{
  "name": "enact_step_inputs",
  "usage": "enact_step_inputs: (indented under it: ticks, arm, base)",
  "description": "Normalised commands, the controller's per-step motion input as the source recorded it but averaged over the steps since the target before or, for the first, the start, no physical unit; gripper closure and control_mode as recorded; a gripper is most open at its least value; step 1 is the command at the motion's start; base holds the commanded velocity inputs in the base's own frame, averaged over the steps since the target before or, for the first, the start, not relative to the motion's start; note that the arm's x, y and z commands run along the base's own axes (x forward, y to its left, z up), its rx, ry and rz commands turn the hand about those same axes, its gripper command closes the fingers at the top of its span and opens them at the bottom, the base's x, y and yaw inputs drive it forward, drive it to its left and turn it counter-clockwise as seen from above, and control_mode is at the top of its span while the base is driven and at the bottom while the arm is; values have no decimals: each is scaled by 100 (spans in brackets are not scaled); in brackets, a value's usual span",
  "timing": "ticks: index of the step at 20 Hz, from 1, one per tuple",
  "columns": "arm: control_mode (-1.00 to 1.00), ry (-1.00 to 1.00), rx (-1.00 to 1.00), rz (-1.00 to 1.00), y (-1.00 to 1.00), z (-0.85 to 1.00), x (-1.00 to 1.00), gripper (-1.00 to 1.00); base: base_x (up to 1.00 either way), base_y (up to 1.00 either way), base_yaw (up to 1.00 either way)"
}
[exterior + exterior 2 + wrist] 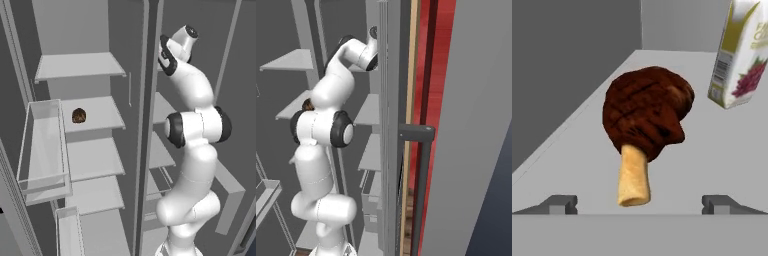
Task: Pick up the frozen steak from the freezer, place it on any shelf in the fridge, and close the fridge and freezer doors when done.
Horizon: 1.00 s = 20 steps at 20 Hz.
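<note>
The frozen steak (644,115), a dark red-brown lump with a pale stub pointing toward me, lies on a pale grey shelf (712,150) in the hand view. My gripper (639,202) is open. Its two fingertips (559,202) stand wide apart on either side of the stub's near end and do not touch it. In the left base view my arm (192,125) reaches up into the freezer (162,107), the compartment right of the centre divider (147,125). The fridge (92,112) with its broad shelves is left of the divider.
A white and olive carton (739,55) stands on the same shelf, right of the steak. A grey side wall (572,65) rises on the left. A small round brown item (78,115) sits on a fridge shelf. Door bins (42,150) hang at the left. An open door edge (388,125) with a dark handle (421,175) stands beside the arm.
</note>
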Motion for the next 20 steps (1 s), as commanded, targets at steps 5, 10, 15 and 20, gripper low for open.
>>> enact_step_inputs:
  ticks: [5,10,15,20]
  arm:
    - [-100,1,-1,0,0,-20,45,-100]
    - [-100,2,0,0,0,-15,43,-100]
    - [-100,4,0,0,0,-21,37,-100]
    - [-100,5,0,0,0,-31,41,100]
  base:
    - [0,0,0]
    - [0,0,0]
    - [0,0,0]
    - [0,0,0]
